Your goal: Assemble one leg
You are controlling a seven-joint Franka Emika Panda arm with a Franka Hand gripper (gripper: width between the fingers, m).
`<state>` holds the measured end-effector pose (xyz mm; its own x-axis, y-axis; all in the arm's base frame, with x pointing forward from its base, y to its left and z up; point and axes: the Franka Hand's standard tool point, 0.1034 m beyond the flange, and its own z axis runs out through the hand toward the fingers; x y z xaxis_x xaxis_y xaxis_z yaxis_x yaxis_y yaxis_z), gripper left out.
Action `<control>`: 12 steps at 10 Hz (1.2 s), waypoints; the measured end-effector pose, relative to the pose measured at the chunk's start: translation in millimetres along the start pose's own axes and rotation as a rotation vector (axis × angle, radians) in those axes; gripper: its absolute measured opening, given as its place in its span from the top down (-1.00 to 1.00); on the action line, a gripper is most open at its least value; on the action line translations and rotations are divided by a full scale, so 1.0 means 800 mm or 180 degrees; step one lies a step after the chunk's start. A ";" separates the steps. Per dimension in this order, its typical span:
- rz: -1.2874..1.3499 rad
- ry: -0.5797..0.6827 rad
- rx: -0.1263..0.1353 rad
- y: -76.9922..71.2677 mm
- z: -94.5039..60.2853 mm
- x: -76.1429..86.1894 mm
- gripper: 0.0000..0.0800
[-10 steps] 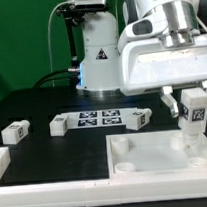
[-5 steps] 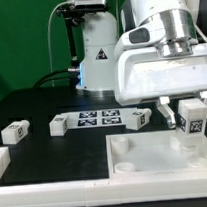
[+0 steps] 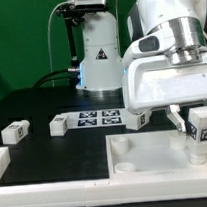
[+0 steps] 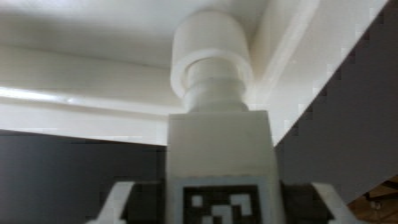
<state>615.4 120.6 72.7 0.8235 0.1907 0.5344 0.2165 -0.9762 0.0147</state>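
Note:
My gripper (image 3: pixel 200 118) is shut on the leg (image 3: pixel 204 126), a small white block-like peg with a black-and-white tag. It holds the leg tilted above the right part of the large white square board (image 3: pixel 145 154), near that board's edge at the exterior view's right. In the wrist view the leg (image 4: pixel 222 110) points away from the camera, its rounded end over the board (image 4: pixel 80 70). Its tagged end sits between my fingers (image 4: pixel 121 200). Whether the leg's end touches the board I cannot tell.
Three more tagged legs lie on the dark table: one at the exterior view's left (image 3: pixel 14 130), one beside the marker board (image 3: pixel 61 123) and one at its other end (image 3: pixel 140 116). The marker board (image 3: pixel 97 117) lies behind. White border strips (image 3: pixel 53 191) run along the front and left.
My gripper has carried the leg toward the exterior view's right and a little lower. The leg tilts about as much as before. The other parts have not moved.

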 end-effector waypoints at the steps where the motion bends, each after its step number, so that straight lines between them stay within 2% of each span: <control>1: 0.0007 0.0005 -0.0011 0.002 0.004 -0.005 0.27; 4: 0.0011 0.0093 -0.0053 0.006 0.011 -0.017 0.27; 7: 0.0013 0.0028 -0.0039 0.005 0.012 -0.021 0.27; 9: 0.0013 0.0007 -0.0035 0.005 0.013 -0.022 -0.34; 10: 0.0013 0.0002 -0.0034 0.005 0.013 -0.023 -0.54; 12: 0.0013 0.0000 -0.0034 0.005 0.014 -0.024 -0.61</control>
<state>606.5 114.2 53.5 0.8244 0.1866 0.5344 0.2075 -0.9780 0.0215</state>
